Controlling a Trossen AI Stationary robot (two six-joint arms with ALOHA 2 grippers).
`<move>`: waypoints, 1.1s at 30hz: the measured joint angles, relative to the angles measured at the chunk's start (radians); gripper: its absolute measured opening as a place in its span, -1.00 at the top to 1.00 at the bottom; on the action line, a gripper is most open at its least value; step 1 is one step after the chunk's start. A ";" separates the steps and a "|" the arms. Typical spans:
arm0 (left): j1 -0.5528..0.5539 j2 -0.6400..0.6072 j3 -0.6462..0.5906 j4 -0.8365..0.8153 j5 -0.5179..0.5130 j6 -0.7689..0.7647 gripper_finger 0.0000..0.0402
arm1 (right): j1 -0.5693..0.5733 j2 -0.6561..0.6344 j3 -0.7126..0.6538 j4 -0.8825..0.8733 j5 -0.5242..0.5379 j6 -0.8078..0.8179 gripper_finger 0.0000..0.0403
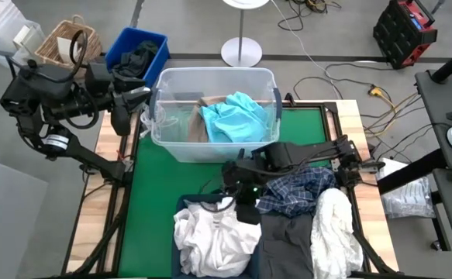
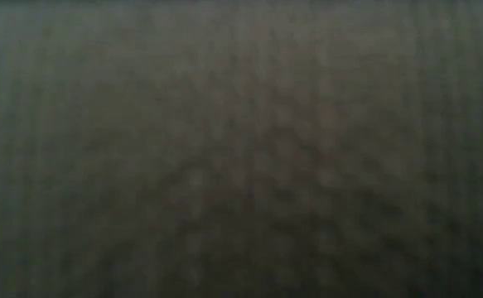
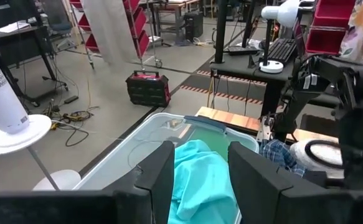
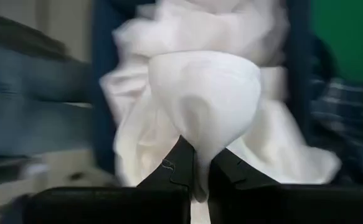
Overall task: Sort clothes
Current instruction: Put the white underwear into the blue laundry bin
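Note:
A clear tub (image 1: 266, 77) at the table's far side holds a teal garment (image 1: 232, 118) lying on a beige one (image 1: 196, 124). My left gripper (image 3: 203, 186) hovers open at the tub's left end (image 1: 129, 108), nothing between its fingers. My right gripper (image 4: 197, 171) is shut on a white garment (image 4: 206, 81) over the navy bin (image 1: 182, 206) at the near edge, where white clothes (image 1: 210, 240) are heaped. A plaid shirt (image 1: 297, 191), a dark grey garment (image 1: 288, 242) and another white garment (image 1: 334, 231) lie to the right. The low view is dark. My right gripper pinches a fold of the white garment (image 4: 201, 140) between its two fingers, which slant down from the table's right side. The cloth bulges out past the fingertips. Whether it hangs clear of the white heap below, I cannot tell.
A blue bin (image 1: 123, 45) with a dark garment (image 1: 139, 59) and a wicker basket (image 1: 64, 40) stand beyond the table's far left corner. Bare green mat (image 1: 154, 186) lies between the tub and the navy bin.

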 joint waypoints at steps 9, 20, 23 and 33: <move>0.000 0.014 0.000 -0.001 0.000 -0.002 0.35 | 0.060 0.111 -0.004 -0.002 0.312 -0.189 0.94; 0.000 0.019 0.000 -0.002 0.000 -0.007 0.35 | 0.029 0.196 -0.006 0.156 0.206 -0.422 0.94; 0.000 0.019 0.000 -0.008 0.000 -0.018 0.35 | 0.007 0.217 -0.010 0.157 0.207 -0.444 0.94; 0.000 0.019 0.000 -0.016 0.002 -0.022 0.35 | 0.000 0.316 -0.014 0.159 0.193 -0.466 0.92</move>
